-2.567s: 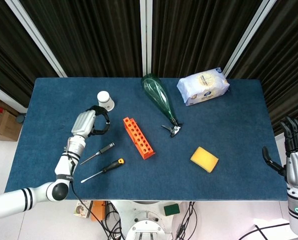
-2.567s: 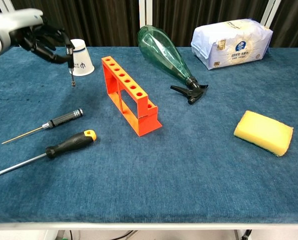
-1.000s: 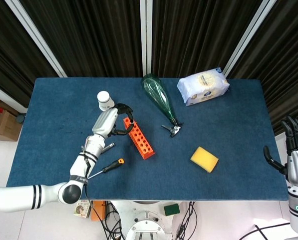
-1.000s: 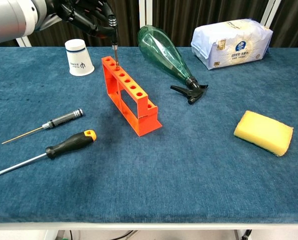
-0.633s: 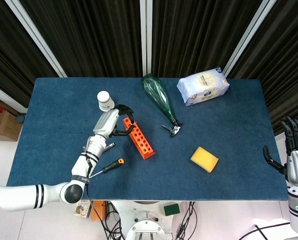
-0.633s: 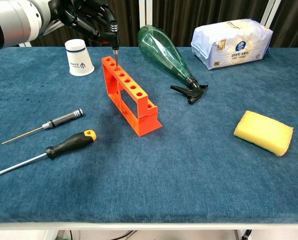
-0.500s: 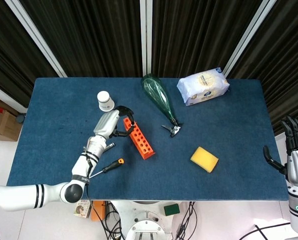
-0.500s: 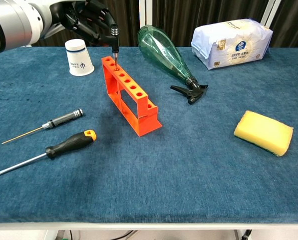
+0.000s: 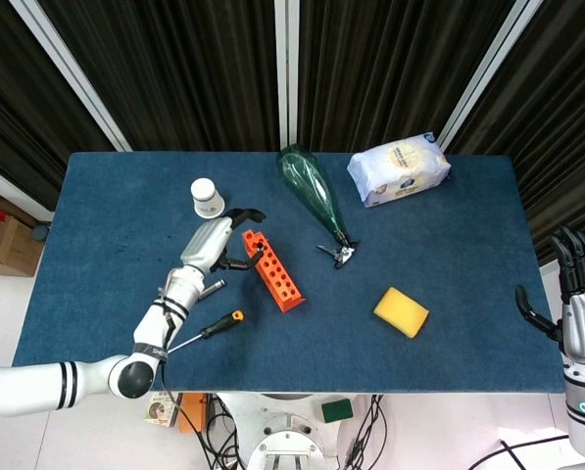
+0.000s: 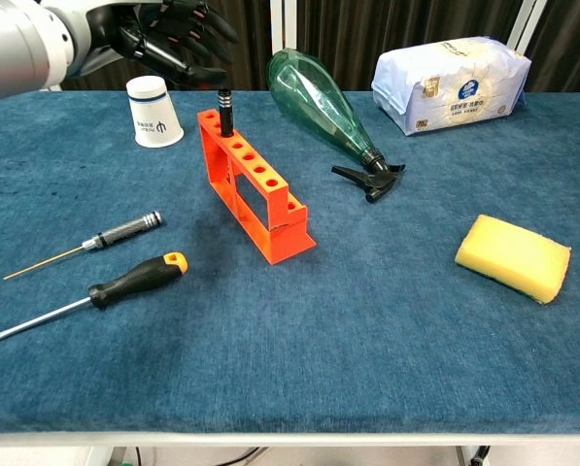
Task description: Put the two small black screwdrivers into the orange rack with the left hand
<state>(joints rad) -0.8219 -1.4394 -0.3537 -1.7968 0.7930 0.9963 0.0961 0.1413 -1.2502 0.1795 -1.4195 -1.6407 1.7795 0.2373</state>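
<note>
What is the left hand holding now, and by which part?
Nothing. The left hand is open above the small black screwdriver, which stands upright in the orange rack.

Your left hand [image 10: 168,39] hovers above the orange rack with fingers spread and holding nothing, while your right hand [image 9: 578,284] hangs off the table's right edge, fingers apart and upright.
</note>
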